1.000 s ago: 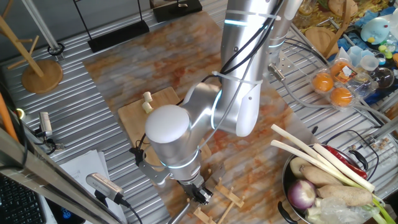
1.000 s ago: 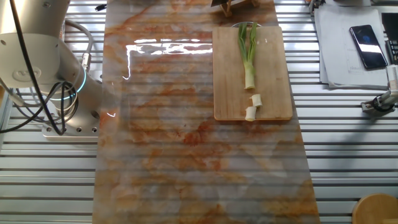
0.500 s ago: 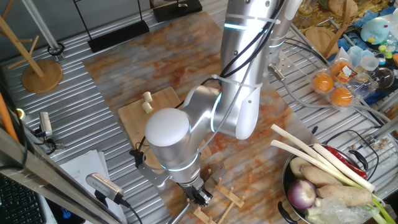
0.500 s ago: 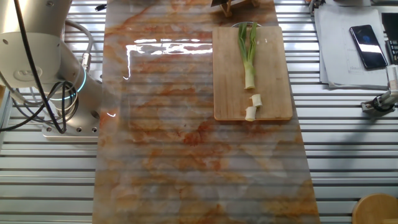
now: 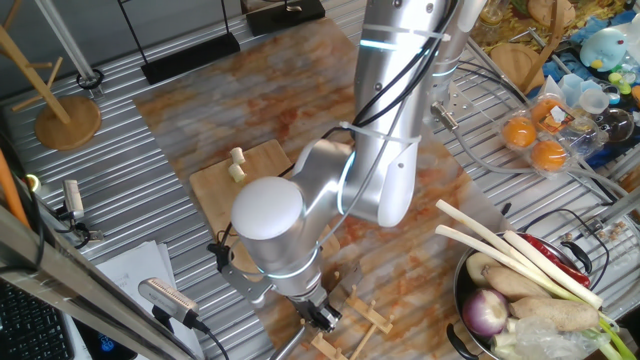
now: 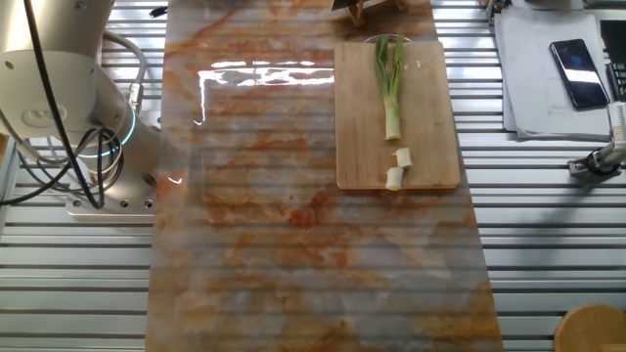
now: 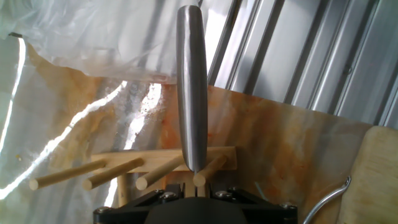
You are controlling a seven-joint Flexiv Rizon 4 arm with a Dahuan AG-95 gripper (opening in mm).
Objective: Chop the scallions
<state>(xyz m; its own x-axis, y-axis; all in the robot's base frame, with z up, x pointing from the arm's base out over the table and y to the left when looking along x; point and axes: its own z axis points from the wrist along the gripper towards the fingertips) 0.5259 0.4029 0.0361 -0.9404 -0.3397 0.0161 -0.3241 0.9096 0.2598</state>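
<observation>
Almost nothing is changed from a second ago: the arm's elbow is shifted only slightly in one fixed view, while the pincer (image 5: 318,316) is kept low at the desk's near edge, over the wooden peg rack (image 5: 358,318). In the hand view a long steel blade-like tool (image 7: 191,87) is seen rising from between the fingers above the rack's pegs (image 7: 118,169); it appears to be pinched there, though the fingertips themselves are hidden, so the grip cannot be told for certain. The scallions (image 6: 391,86) are left untouched on the cutting board (image 6: 435,147), the stalk lying along the board with its green leaves toward the far edge, and two short white cut bits (image 6: 397,168) lying just beyond its pale base, near the board's front edge. The chopping is judged barely begun and paused, with the tool apparently being taken from or returned to the rack, close beside the board. A bowl of vegetables (image 5: 520,290) is seen at the desk's corner.
</observation>
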